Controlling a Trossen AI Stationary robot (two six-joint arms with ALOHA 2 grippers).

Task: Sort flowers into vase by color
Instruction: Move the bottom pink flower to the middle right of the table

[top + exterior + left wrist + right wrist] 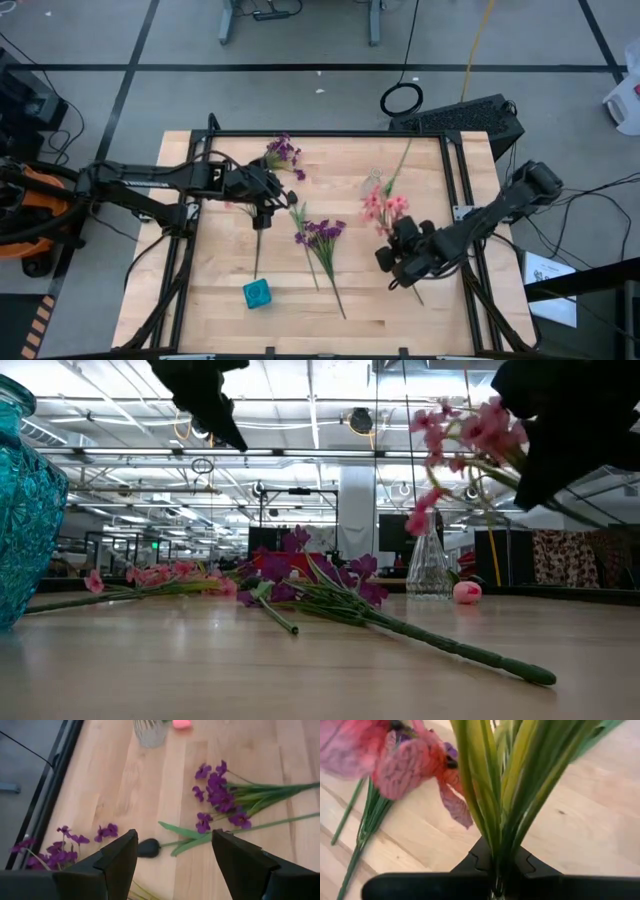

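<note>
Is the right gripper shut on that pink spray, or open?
Shut on it. The right gripper has its fingers pinched around the pink spray's green stems, lifted off the table.

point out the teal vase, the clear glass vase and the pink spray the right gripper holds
teal vase (257,293), high view, on its top rim
clear glass vase (431,565), low view, on its glass body
pink spray (384,207), high view, on its blossoms
right gripper (404,262), high view, shut on the spray's stems

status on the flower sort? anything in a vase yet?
Done: nothing visibly in the clear vase or the teal vase. In hand: right hand is shut on a pink spray, lifted off the table. Left hand hangs open over the table. Left: purple spray mid-table, another at the far edge.
</note>
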